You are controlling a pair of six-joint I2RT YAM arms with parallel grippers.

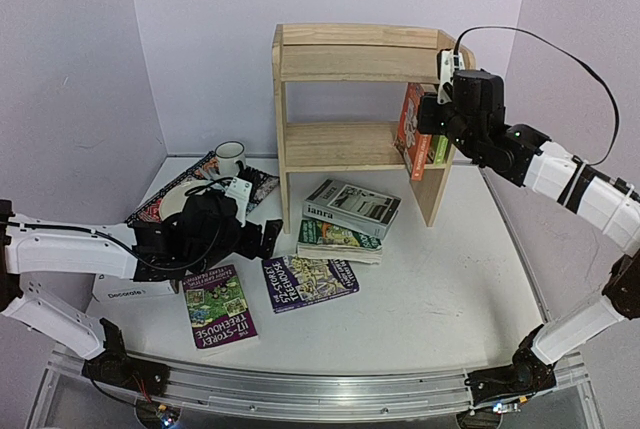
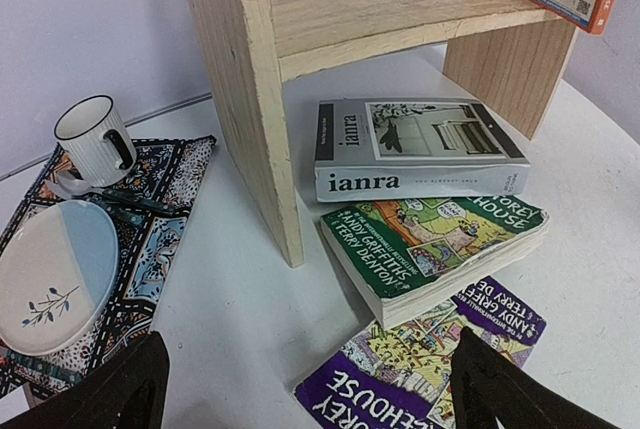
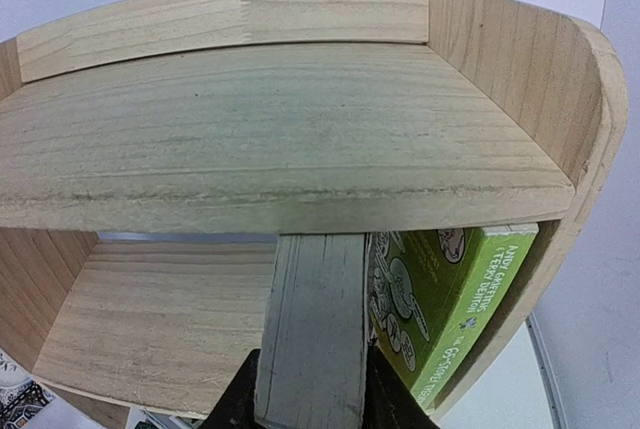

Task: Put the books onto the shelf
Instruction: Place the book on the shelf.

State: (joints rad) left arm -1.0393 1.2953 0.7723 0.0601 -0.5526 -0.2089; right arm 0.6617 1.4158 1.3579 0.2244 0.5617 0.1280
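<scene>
Two tiers of pine shelf [image 1: 350,59] stand at the back of the tabletop [image 1: 440,269], and the action is on the lower tier, far right. The orange book [image 1: 409,129] stands upright there, pinched across its page edge by the right tool [image 3: 312,399], with the light green book [image 3: 450,289] shelved just beside it against the side panel. Out front, ianra [image 1: 352,204] lies flat on the green paperback [image 1: 335,239]. It looks stiffer and heavier than the rest, so a grip near the spine seems best. Decorate [image 1: 130,292], thick and white, lies partly hidden under the left arm and is probably the heaviest of the lot. Dark purple [image 1: 312,279] and purple [image 1: 218,307] lie flat and face up. They are likely light, bendy and glossy, so I'd lift an edge first and then clamp near the spine. Left tool [image 2: 310,394] hovers over them, spread wide and empty.
</scene>
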